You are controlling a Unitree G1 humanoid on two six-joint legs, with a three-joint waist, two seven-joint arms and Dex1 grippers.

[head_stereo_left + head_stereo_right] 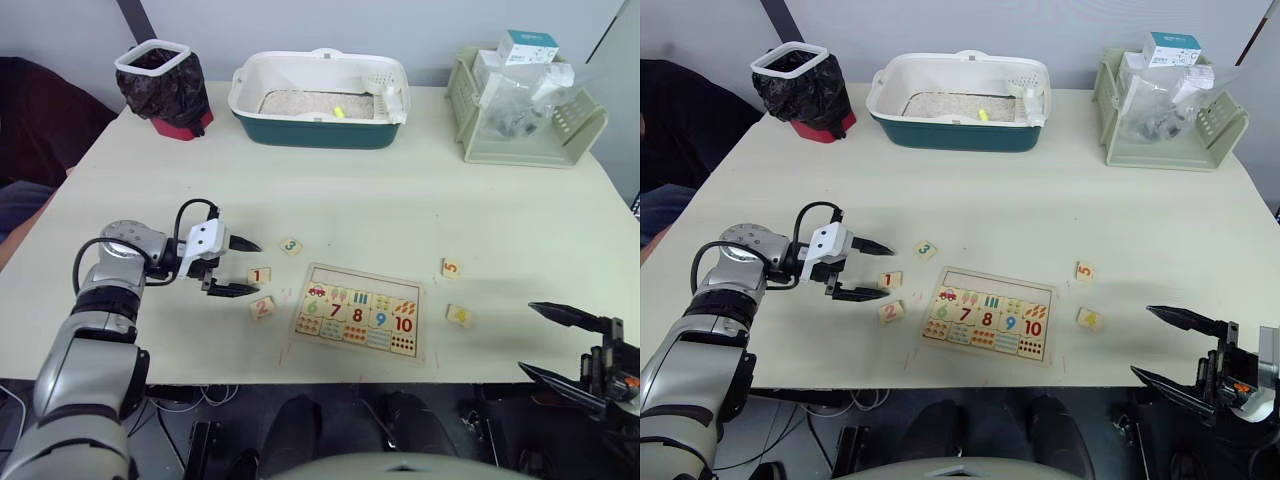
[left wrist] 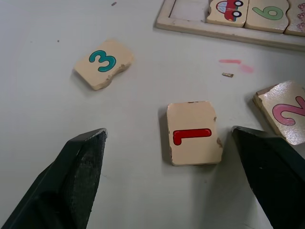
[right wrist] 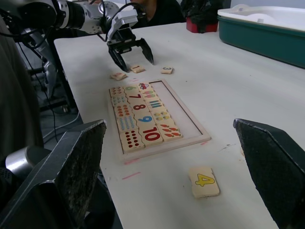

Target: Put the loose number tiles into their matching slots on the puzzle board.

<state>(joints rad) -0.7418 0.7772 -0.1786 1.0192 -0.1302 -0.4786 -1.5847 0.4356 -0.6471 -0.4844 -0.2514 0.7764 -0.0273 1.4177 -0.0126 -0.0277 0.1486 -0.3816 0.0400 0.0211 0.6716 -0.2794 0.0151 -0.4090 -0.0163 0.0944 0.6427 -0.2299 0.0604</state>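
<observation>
Five loose number tiles are lying on the counter (image 1: 400, 190) around the puzzle board (image 1: 359, 317). Tile 1 (image 2: 193, 133) is being straddled, untouched, by the released left hand (image 1: 237, 266), at the board's 9 o'clock. The right hand (image 1: 560, 345) is being held spread, empty, at 4 o'clock.

- Illumination: bright, even and diffuse across the counter (image 1: 400, 200); no hard-edged shadows anywhere.
- Shadows: a soft, faint shadow lies on the counter under the left claw (image 1: 232, 268); a thin dark rim edges the tile printed 1 (image 2: 193, 133) in the left wrist view, on the side toward the tile printed 3 (image 2: 103, 63).
- Glare: mild sheen on the tile printed 2 (image 2: 285, 112); the clear plastic bag (image 1: 525, 100) in the green basket shows pale highlights.
- Focus: head views sharp overall. The right claw's fingers (image 3: 71, 176) are large, dark and soft-edged up close.
- Distortion: none evident at the edges.
</observation>
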